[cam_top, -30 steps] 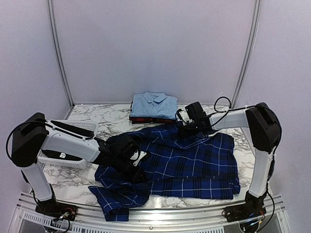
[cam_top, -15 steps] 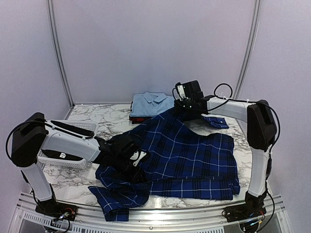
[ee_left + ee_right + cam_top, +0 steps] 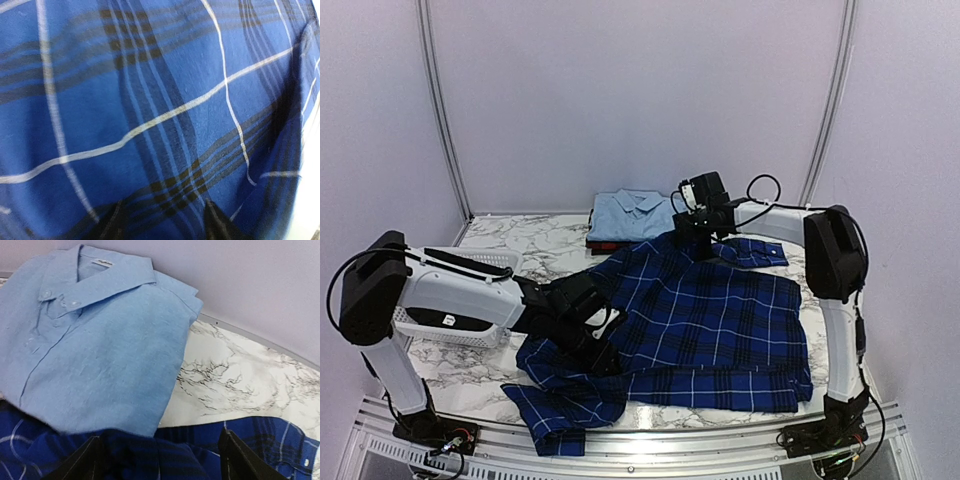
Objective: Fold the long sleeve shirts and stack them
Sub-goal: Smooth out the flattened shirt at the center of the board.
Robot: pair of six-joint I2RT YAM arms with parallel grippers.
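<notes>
Since a second ago the right hand [image 3: 702, 222] has been travelling with the far edge of the navy plaid shirt [image 3: 720, 320], dragging that edge toward the back of the worktop [image 3: 510, 372] and leaving a cuffed sleeve end [image 3: 755, 250] lying at the far right. Its fingers [image 3: 89, 460] are now standing wide apart with nothing clamped between them, hovering over dark plaid cloth just beside the folded light blue shirt [image 3: 635, 214], which is resting on the folded red-and-black plaid shirt [image 3: 612, 243] at the back. The left hand [image 3: 582, 322] is pressing low into the navy shirt's near-left part, beside the white slotted basket [image 3: 470, 268]; cloth is filling its wrist view, and whether its fingers are pinching the fabric cannot be told. The step in hand appears to be spreading the third shirt flat ahead of folding, so the task is looking well advanced but unfinished. Bunched cloth and a loose sleeve at the near left are still calling for smoothing; the next move is likely needing a fresh grip on a sleeve or hem, kept clear of the finished stack
</notes>
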